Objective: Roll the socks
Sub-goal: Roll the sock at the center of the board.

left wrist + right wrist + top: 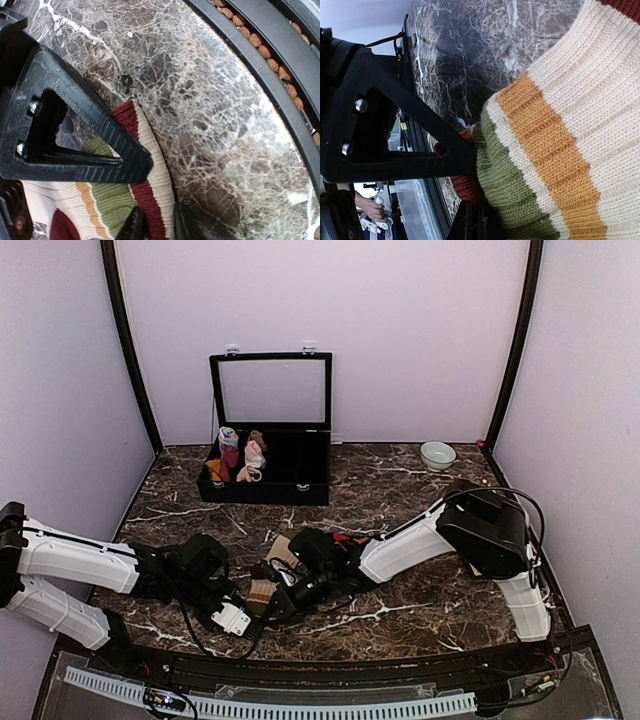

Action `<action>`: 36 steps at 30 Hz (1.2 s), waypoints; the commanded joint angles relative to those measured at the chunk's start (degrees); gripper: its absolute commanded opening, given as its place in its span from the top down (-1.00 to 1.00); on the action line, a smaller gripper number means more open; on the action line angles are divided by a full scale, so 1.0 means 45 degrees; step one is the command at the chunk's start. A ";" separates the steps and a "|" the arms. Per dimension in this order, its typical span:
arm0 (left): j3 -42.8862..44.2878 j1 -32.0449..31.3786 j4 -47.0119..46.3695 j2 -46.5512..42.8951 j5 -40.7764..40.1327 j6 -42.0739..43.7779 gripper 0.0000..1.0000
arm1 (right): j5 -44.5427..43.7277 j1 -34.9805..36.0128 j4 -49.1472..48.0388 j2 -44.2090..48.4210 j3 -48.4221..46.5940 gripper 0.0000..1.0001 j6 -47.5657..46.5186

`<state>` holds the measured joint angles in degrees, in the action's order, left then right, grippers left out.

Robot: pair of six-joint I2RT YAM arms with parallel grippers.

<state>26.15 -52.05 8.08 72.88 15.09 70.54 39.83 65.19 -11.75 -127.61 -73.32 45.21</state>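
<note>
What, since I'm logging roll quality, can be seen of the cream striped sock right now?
The striped sock is ribbed knit, cream with orange, green and maroon bands. It lies bunched on the marble table, near the front edge. The left tool closes over its maroon-edged end. The right tool pinches a maroon fold beside the green band. Its full length is hidden.

Table (400, 490): dark stone-look top with white veining, polished, faintly glossy.
Sock (560, 150): ribbed knit cloth, matt and soft, in cream, orange, green and maroon bands.
Jaws: black plastic, matt, finely ridged in layers, with bright metal screw heads (34, 106) set in.
Arm shells (75, 558): smooth white plastic, slight sheen.
Box (265, 492): black, matt.
Lid (272, 390): clear pane in a black frame.
Bowl (437, 454): pale, glossy.
</note>
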 commanded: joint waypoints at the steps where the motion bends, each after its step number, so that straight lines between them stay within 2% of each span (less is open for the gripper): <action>1: -0.0392 -0.0382 -0.0625 -0.0200 -0.0491 0.0057 0.54 | -0.0927 -0.0087 0.2296 -0.1213 0.0834 1.00 0.0396; 5: -0.0540 -0.0682 -0.0982 -0.0462 -0.0752 -0.0168 0.37 | -0.0849 -0.0169 0.1786 -0.1176 0.1058 1.00 0.0723; 7: -0.0521 -0.0949 -0.0859 -0.0727 -0.0711 -0.0310 0.39 | -0.0801 -0.0213 0.1542 -0.1174 0.1166 1.00 0.0843; 9: -0.0447 -0.1240 -0.0550 -0.0839 -0.0579 -0.0541 0.52 | -0.0763 -0.0233 0.1434 -0.1173 0.1228 1.00 0.0933; 12: -0.0236 -0.1419 -0.0130 -0.0601 -0.0408 -0.0979 0.89 | -0.0758 -0.0235 0.1249 -0.1147 0.1297 0.99 0.1023; 14: -0.0332 -0.1421 -0.0173 -0.0349 -0.0571 -0.1177 1.00 | -0.0793 -0.0235 0.1201 -0.1111 0.1293 0.98 0.1045; 20: -0.0573 -0.1375 0.0005 0.0081 -0.1190 -0.1306 1.00 | -0.0878 -0.0248 0.1081 -0.0933 0.1368 0.90 0.1080; 26: 0.0110 -0.0942 0.0640 0.1469 -0.1319 -0.1861 1.00 | -0.0834 -0.0256 0.0489 -0.0680 0.2090 0.83 0.1345; 31: 0.0795 0.0006 0.1362 0.2292 -0.0720 -0.2038 1.00 | -0.1256 -0.0269 0.0249 -0.0152 0.2620 0.67 0.1251; 36: 0.1116 0.0346 0.2441 0.2454 0.0177 -0.2340 1.00 | -0.1761 -0.0297 -0.0040 0.0470 0.3275 0.48 0.1082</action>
<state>31.94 -52.40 7.31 81.17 17.28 62.37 38.30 63.86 -23.07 -123.92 -64.01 50.96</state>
